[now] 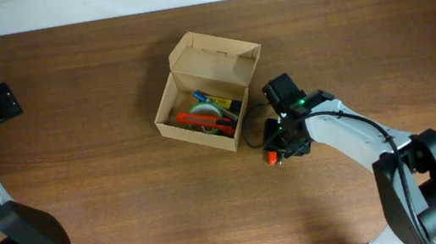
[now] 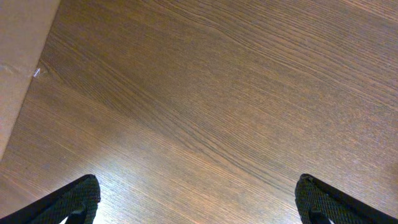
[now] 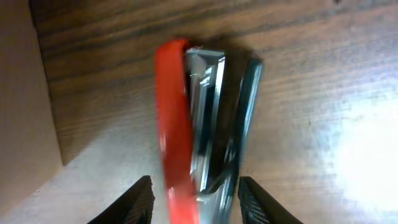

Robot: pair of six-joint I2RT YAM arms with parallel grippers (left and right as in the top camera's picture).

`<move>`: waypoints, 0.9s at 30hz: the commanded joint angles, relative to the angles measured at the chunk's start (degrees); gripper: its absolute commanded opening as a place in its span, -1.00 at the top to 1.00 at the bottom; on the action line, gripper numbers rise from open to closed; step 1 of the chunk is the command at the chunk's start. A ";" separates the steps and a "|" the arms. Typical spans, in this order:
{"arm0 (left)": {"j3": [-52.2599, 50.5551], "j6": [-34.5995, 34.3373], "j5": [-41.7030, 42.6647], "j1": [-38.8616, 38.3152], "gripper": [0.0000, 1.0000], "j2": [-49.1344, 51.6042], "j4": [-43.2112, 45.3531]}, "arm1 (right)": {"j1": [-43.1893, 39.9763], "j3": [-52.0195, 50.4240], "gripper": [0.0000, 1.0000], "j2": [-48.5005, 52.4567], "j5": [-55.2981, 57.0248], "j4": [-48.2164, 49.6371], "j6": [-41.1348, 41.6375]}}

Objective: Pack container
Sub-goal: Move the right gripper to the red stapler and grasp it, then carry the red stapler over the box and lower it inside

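Note:
The container (image 1: 166,105) is a tan cardboard box in the middle of the table. Its flap lid (image 1: 216,56) stands open at the back, and several items lie inside, among them a red-handled tool and a green tape roll. Just right of the box a red and metal stapler (image 1: 272,157) lies on the table. My right gripper (image 1: 285,142) is over it. In the right wrist view the stapler (image 3: 186,124) lies between the open fingers (image 3: 196,186), with a gap on the red side. The box wall (image 3: 22,93) shows at the left. My left gripper (image 1: 2,103) is open and empty at the far left.
The left wrist view shows bare brown wood between the fingers (image 2: 198,186) and a pale tan surface (image 2: 18,62) at the upper left. The right arm (image 1: 356,132) reaches in from the lower right.

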 commanded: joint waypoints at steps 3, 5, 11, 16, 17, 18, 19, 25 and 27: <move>-0.50 0.92 0.39 0.04 -1.00 -0.42 -0.02 | -0.15 -0.20 0.09 2.97 1.64 0.90 -1.44; -0.50 0.92 0.39 0.04 -1.00 -0.42 -0.02 | -0.17 -0.20 0.10 3.41 1.64 1.25 -1.46; -0.50 0.94 0.39 0.04 -1.00 -0.42 -0.02 | -0.17 -0.20 0.69 3.69 1.64 3.58 -1.44; -0.50 0.94 0.39 0.04 -1.00 -0.42 -0.02 | -0.15 -0.17 0.93 3.69 1.60 3.54 -1.95; -0.50 0.94 0.39 0.04 -1.00 -0.42 -0.02 | -0.15 -0.13 0.93 3.63 1.49 3.50 -2.54; -0.50 0.94 0.39 0.04 -1.00 -0.42 -0.02 | -0.15 0.04 0.93 3.43 1.42 3.19 -3.48; -0.50 0.92 0.39 0.04 -1.00 -0.42 -0.02 | -0.15 0.39 0.93 2.95 1.49 2.54 -3.85; -0.50 0.94 0.39 0.04 -1.00 -0.42 -0.02 | -0.37 1.55 0.93 -3.28 4.59 0.22 -5.33; -0.50 0.94 0.39 0.04 -1.00 -0.42 0.00 | -1.11 1.55 0.93 -5.18 4.63 -0.68 -5.35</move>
